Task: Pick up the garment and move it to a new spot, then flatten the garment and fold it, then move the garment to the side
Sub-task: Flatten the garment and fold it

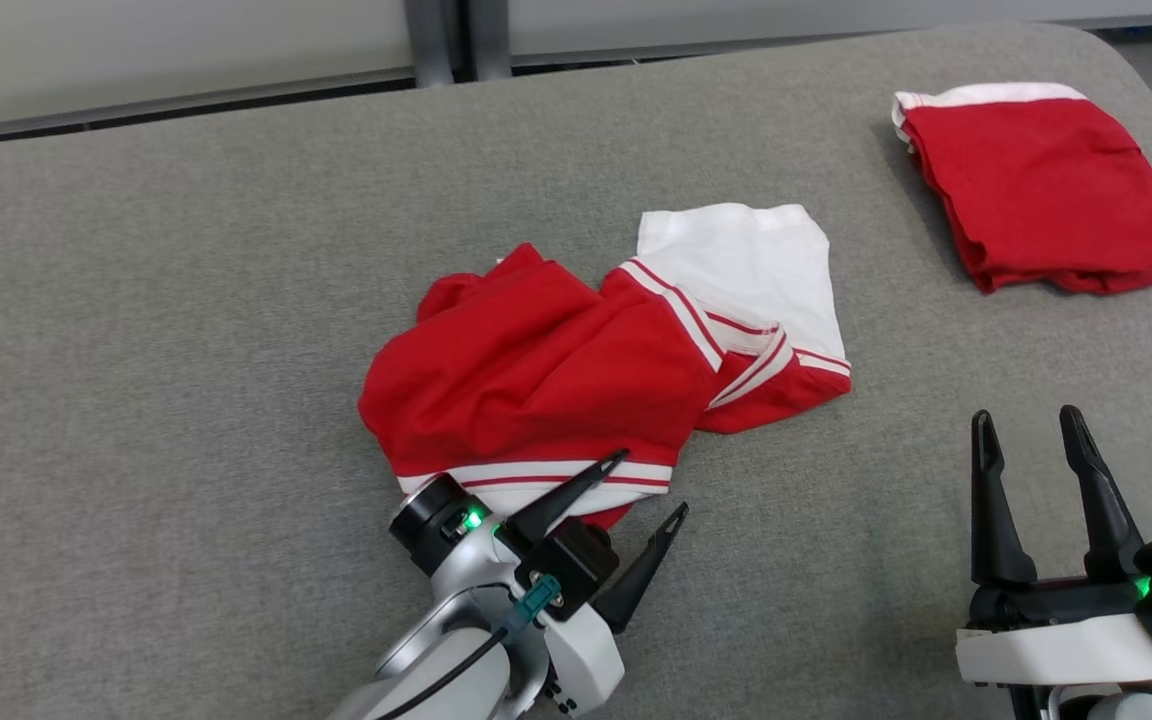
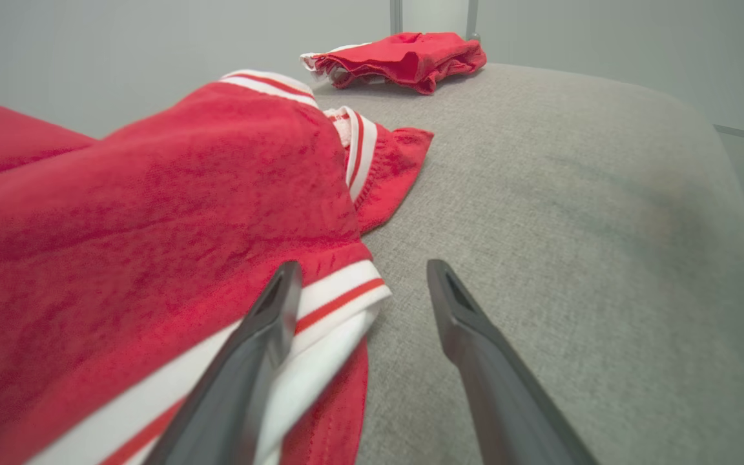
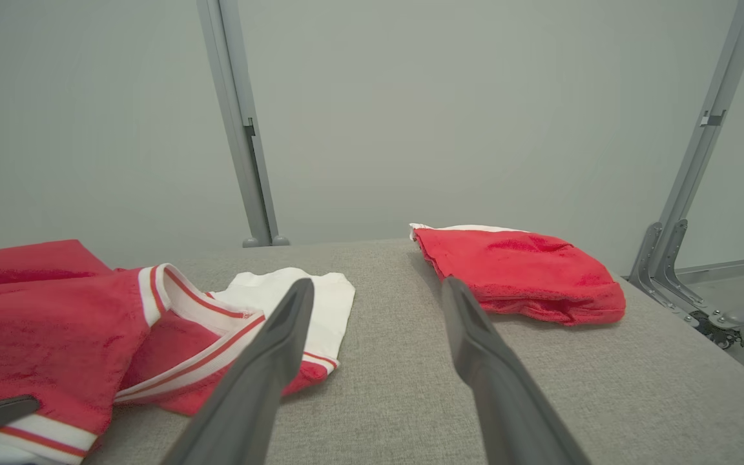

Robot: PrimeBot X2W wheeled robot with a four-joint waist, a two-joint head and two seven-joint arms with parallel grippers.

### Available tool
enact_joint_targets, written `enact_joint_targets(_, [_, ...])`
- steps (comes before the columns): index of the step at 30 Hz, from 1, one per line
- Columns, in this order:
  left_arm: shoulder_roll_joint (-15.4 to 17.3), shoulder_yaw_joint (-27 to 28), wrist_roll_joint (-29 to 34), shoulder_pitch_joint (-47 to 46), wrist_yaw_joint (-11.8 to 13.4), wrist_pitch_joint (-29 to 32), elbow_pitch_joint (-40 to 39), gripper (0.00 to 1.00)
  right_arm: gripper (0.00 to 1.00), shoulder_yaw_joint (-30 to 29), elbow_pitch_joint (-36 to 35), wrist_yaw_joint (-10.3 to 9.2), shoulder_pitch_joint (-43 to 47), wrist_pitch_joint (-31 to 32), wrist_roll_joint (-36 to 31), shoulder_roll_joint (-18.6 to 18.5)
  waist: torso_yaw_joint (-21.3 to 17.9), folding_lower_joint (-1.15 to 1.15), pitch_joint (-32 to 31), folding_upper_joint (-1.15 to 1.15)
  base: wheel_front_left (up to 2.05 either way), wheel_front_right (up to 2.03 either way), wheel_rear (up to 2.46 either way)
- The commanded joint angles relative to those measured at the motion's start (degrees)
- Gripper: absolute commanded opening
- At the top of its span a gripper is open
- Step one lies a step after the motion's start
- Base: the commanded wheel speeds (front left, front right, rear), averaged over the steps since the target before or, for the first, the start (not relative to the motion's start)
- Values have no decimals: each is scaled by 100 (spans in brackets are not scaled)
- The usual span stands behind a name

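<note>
We see the garment [image 1: 546,370] lying crumpled in the middle of the head view on the grey table [image 1: 136,350]. It is red with white stripes, and a white part spreads toward the upper right. A striped hem runs along its lower edge.

The left gripper [image 1: 654,482] comes in from the bottom centre of the frame, pointing up and to the right at that hem. Its jaws stand wide apart and grip nothing. In the left wrist view one finger [image 2: 262,336] lies over the white band of the hem and the other is over bare table. We cannot tell whether the first finger touches the cloth.

The right gripper [image 1: 1026,413] is at the lower right of the head view, fingers pointing up the frame. It too is spread wide and empty, over bare table and well apart from the garment.

A second cloth [image 1: 1046,190], red with a white edge, lies folded at the upper right, apart from the garment.
</note>
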Motion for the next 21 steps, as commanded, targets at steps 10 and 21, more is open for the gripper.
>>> enact_joint_targets(10, [43, -546, -635, -966, 743, 353, 1112, 100, 100, 122, 32, -14, -233, -4, 274, -7, -566, 0, 590, 0, 0, 0, 0])
enact_joint_targets(21, [52, -710, -1524, -1191, 851, 604, 1139, 0, 100, 111, 46, -14, -298, -4, 360, -7, -485, 0, 494, 0, 0, 0, 0])
